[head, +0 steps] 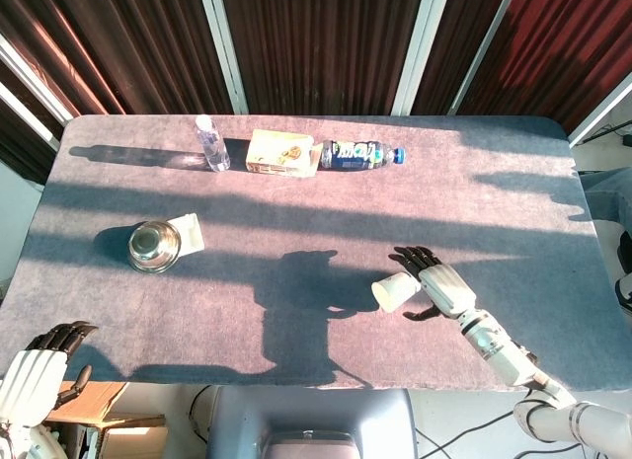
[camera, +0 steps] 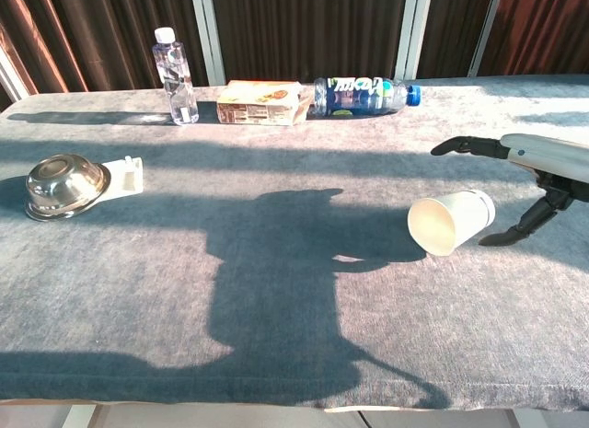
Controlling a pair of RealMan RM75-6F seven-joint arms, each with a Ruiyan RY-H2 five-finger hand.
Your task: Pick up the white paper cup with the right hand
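The white paper cup lies on its side on the grey table, mouth facing the front left. My right hand is right behind its base with fingers spread, the thumb low beside the base and the other fingers reaching past the far side. The hand is around the cup's base end without gripping it. My left hand hangs off the front left corner of the table, empty, its fingers slightly curled.
A steel bowl sits upside down at the left beside a small white box. Along the far edge stand a clear bottle, a carton and a lying blue-labelled bottle.
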